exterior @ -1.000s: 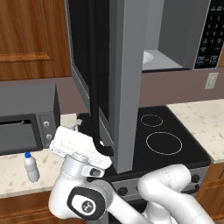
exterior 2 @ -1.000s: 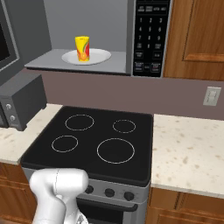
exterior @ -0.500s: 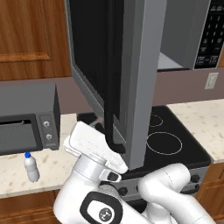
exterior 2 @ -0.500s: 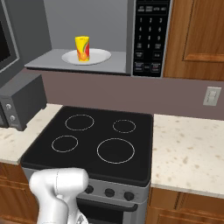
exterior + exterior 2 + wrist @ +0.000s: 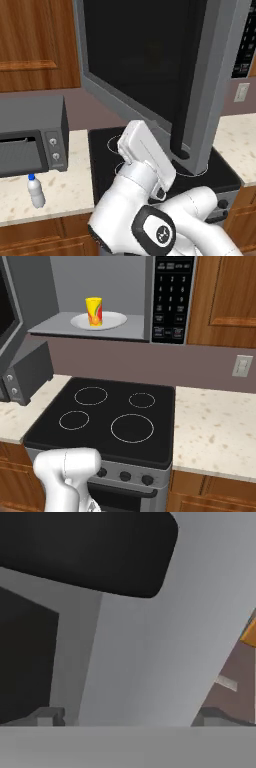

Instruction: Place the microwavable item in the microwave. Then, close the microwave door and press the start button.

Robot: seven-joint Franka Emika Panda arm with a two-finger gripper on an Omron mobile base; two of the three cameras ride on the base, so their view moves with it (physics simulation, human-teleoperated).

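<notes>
1. Left base view: shows the microwave door point(image 5: 150, 75) swung out wide over the stove point(image 5: 100, 145), a broad grey-framed panel with a big dark glass window and a dark vertical handle point(image 5: 186, 90) near its free edge. Puts the white hand just below and in front of the door's lower edge, beside the foot of the handle; claw tips hidden behind the hand here. Also shows a toaster oven point(image 5: 32, 145) on the worktop point(image 5: 70, 185) to the left and a small bottle point(image 5: 35, 190) with a blue cap standing before it.

2. Right base view: shows the microwavable item point(image 5: 94, 311) standing upright on a white plate point(image 5: 115, 320) inside the open microwave point(image 5: 150, 301), so likely placed already. Looks light and easy to tip, best left alone. Shows the black keypad point(image 5: 172, 296) with white keys at the cavity's right, start button too small to pick out.

3. Hand view: looks very close onto the door's pale grey frame point(image 5: 145, 652), dark glass at the left and the rounded dark end of the handle above. Shows the claw point(image 5: 131, 717) spread wide and released, nothing between its two tips, one near each lower corner.

4. Judgement on handling: door reads as stiff, hinged and fairly heavy, glass smooth and slippery. Better pushed than pinched, flat against the grey frame near the handle side, far from the hinge, keeping off the glass. Keypad button afterwards probably wants one light fingertip press.
</notes>
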